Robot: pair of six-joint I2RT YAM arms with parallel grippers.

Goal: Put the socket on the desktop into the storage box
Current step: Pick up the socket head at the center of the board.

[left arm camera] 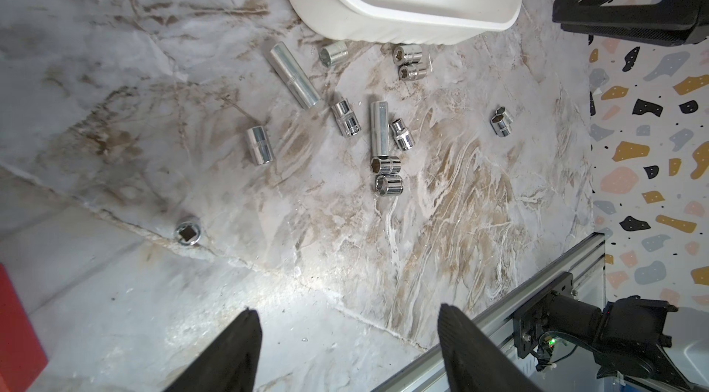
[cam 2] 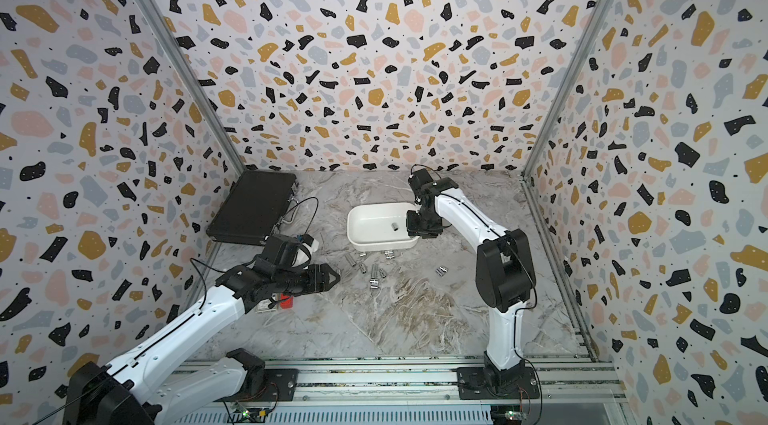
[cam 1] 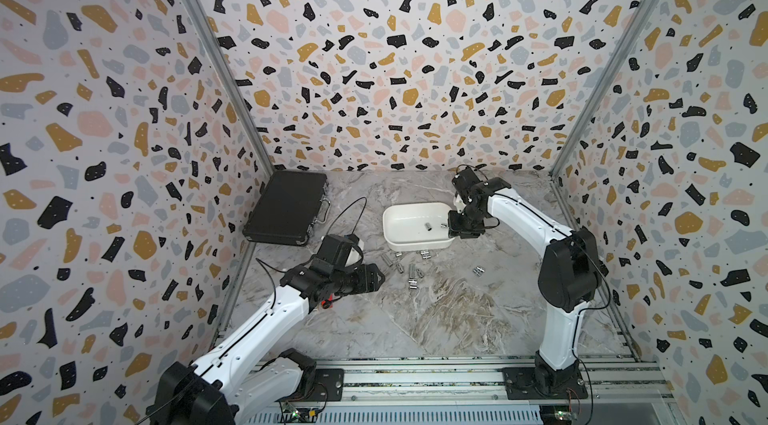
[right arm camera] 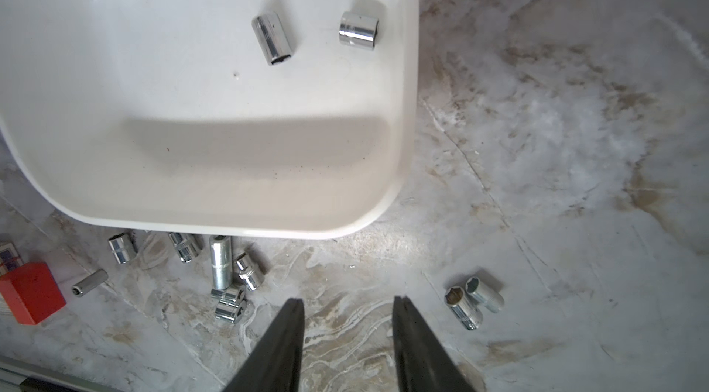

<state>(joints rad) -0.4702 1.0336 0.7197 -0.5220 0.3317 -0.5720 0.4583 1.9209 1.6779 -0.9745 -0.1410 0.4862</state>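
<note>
Left pincer (left arm camera: 347,309), right pincer (right arm camera: 348,299) — both agape

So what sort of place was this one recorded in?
Probably a purpose-built robot test booth, not a real workshop: terrazzo-print walls close three sides, an aluminium rail runs along the front, and the marble-patterned desktop holds loose sockets and a white storage box.

left gripper (left arm camera: 347,309) jaws apart, empty | sockets (left arm camera: 380,129) strewn on desktop (left arm camera: 460,217) | storage box (left arm camera: 383,22) beside

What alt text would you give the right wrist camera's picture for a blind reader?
Two sockets lie in the white storage box. Beside it, more sockets lie scattered on the marble desktop, along with a red block. The right gripper hangs open and empty over the desktop.
</note>
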